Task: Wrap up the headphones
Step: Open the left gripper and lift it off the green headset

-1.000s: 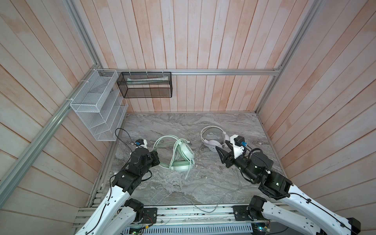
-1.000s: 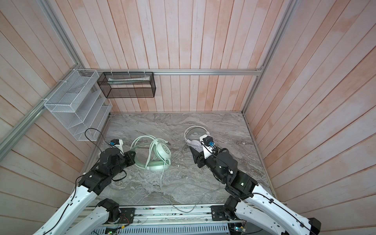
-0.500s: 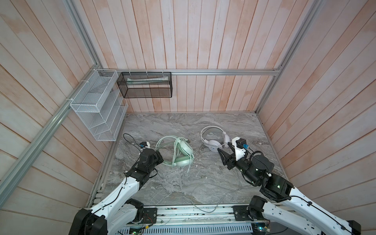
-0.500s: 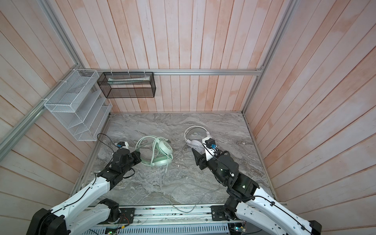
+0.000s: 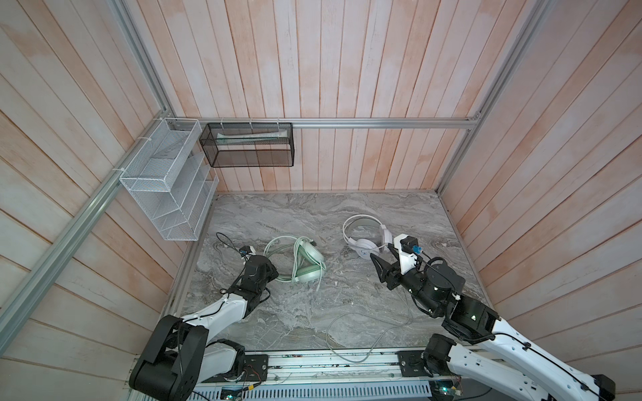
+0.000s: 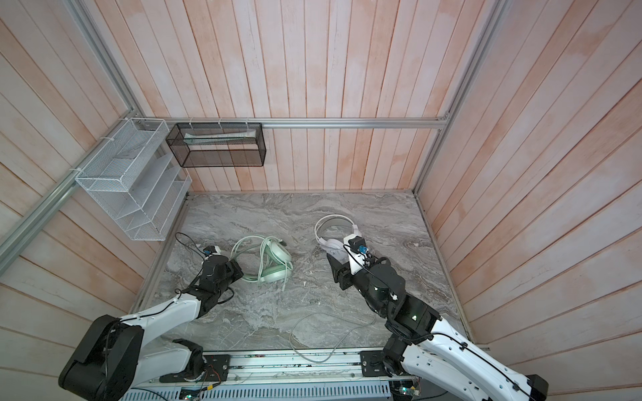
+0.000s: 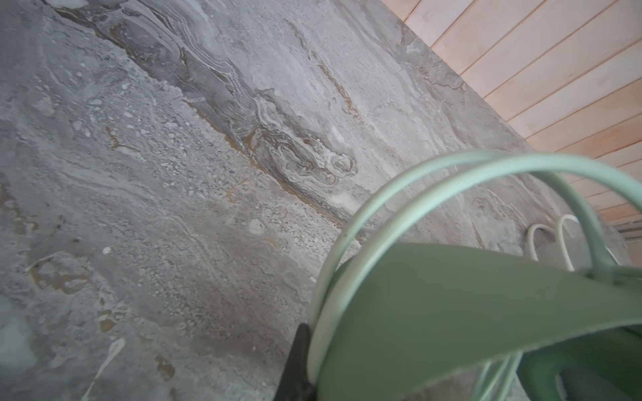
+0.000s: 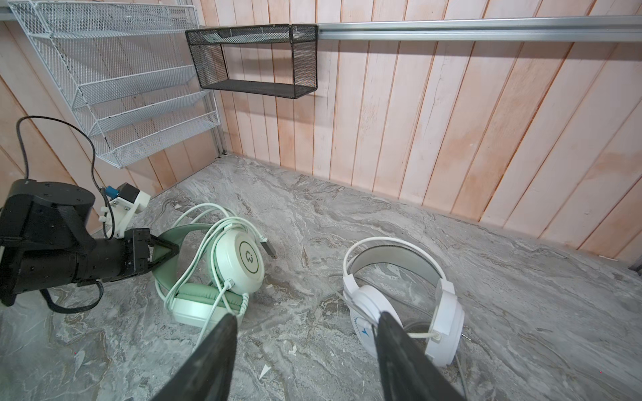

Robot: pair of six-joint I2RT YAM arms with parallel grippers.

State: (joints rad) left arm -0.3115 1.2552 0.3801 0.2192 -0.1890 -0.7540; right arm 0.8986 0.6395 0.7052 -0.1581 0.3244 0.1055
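Headphones: mint-green headset (image 5: 307, 258) on the counter (image 5: 312, 215), white headset (image 5: 363, 244) at its 3 o'clock in both top views. Tool state: left tool (image 8: 175, 247) pressed together at the mint headband (image 7: 451, 312), with no grip confirmed; right tool (image 8: 305, 317) spread over the white cup (image 8: 361, 305). Expect light frames, stiff bands, limp cords (image 7: 521, 167) — hold at the band.

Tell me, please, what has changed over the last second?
The left arm dropped low, and the left gripper, shut on the mint-green headset, lowered it slightly. The right gripper stayed open by the white headset, which did not move.
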